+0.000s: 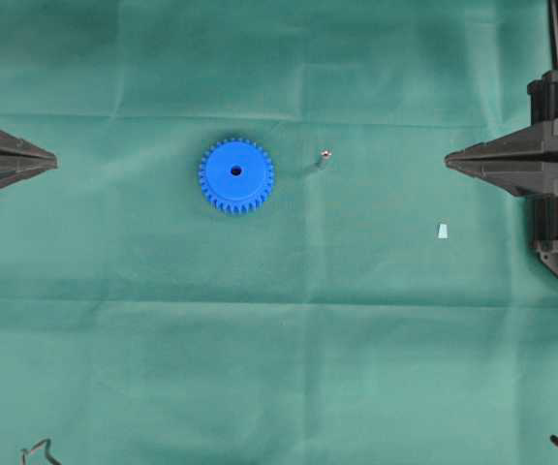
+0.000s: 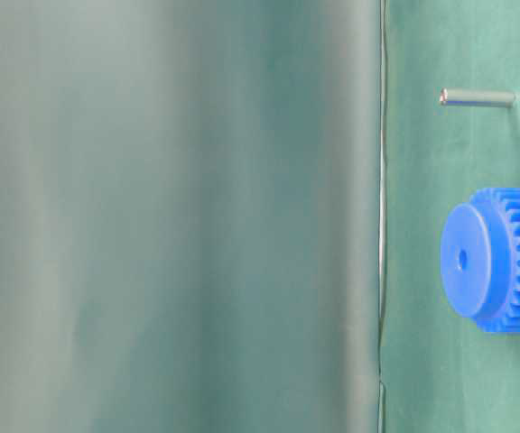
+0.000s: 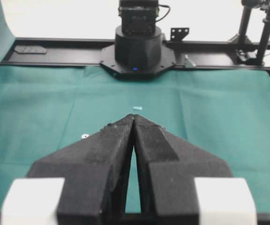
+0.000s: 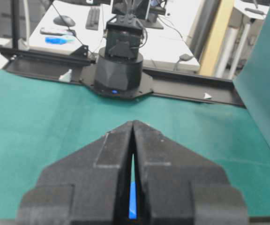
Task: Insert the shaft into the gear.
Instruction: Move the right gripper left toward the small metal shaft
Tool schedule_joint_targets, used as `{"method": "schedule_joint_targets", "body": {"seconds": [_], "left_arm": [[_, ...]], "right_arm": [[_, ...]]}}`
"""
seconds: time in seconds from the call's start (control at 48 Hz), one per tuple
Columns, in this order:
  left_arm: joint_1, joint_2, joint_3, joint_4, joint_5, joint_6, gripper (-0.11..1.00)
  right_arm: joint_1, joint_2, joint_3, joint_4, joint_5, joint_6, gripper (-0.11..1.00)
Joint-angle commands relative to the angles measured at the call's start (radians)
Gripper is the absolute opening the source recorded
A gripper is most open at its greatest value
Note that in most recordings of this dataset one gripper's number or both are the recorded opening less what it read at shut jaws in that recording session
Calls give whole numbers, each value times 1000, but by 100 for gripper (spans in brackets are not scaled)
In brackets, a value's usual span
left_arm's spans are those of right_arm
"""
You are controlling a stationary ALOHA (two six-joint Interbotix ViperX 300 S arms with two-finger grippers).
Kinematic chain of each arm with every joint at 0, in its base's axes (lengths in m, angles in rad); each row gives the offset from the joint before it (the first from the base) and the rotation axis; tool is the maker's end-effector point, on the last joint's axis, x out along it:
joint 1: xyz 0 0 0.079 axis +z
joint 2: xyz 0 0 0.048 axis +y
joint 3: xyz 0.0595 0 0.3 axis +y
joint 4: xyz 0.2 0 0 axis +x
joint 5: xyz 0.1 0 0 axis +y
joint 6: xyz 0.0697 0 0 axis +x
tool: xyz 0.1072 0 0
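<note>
A: Where does the gear [image 1: 235, 175] sit?

B: Flat on the green cloth [image 1: 279, 368], hub and centre hole facing up, a little toward 11 o'clock from the middle of the overhead view. Nothing touches it.

A: And the shaft [image 1: 325, 155]?

B: It stands upright on the cloth near the gear, at about 2 o'clock from it — apart from it. The table-level view shows it on end beside the gear's toothed rim.

A: Left gripper [image 1: 54, 161]?

B: Parked at the 9 o'clock edge of the overhead view, well apart from the gear. In its wrist view the fingers [image 3: 111, 150] meet at the tips — closed on nothing.

A: Right gripper [image 1: 447, 160]?

B: At the 3 o'clock edge, tips pointing at the shaft, well apart from it. Jaws pressed together, empty. A strip of blue shows through the slit between them in its wrist view.

A: Anything else on the cloth?

B: A pale scrap [image 1: 443, 231] at about 5 o'clock from the shaft, nearer the right gripper.
</note>
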Motion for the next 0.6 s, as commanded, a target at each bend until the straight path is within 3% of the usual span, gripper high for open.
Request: {"method": "schedule_joint_targets", "body": {"seconds": [0.0, 0.292, 0.584], "left_arm": [[5, 9, -40, 11, 8, -11, 0], [5, 11, -43, 12, 28, -14, 0], [5, 12, -44, 12, 37, -14, 0]], "right_arm": [[5, 11, -5, 2, -3, 2, 2], [-6, 26, -38, 8, 78, 5, 2], [-86, 187, -101, 12, 104, 21, 3]]}}
